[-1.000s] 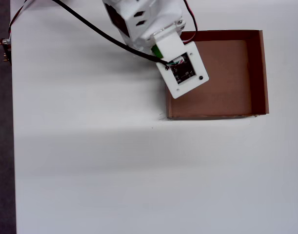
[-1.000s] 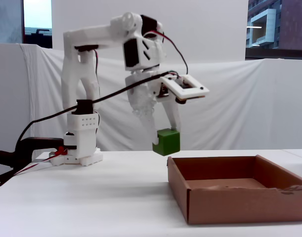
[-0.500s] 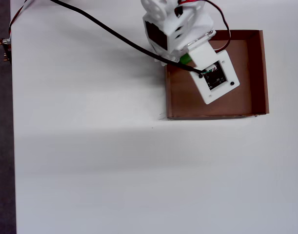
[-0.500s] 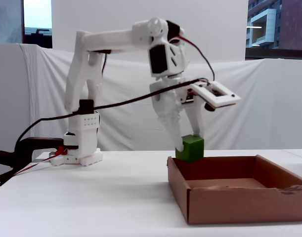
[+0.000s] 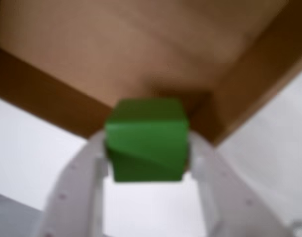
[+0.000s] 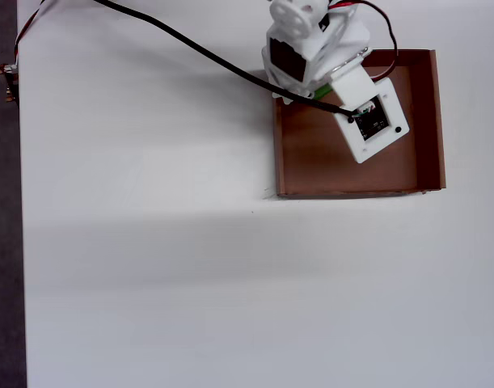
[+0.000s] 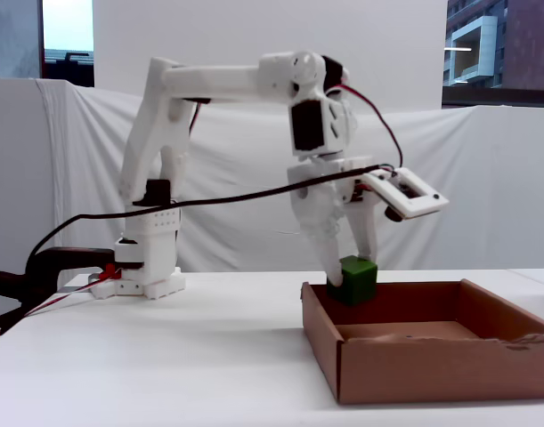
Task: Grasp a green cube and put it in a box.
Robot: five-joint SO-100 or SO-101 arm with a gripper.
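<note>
Since the wrist view is pretty blurry, all I can really say is that the green cube sits clamped between the two pale fingers of the gripper, hanging right over a corner of the box. Cube looks like a solid matte block with crisp edges and flat faces, so I'd guess it's light, stiff, and not slippery; squeezing two opposite flat sides, like it's held now, seems the sane way to grab it.

From the overhead view you barely see the cube, just a green sliver poking out under the white arm near the box's top-left part. Box is plain brown cardboard, shallow, square, with low walls.

Over in the fixed view, the gripper holds the cube just above the box, over its far-left corner, level with the rim and not resting on the bottom yet. White table underneath, smooth and bare-looking.
</note>
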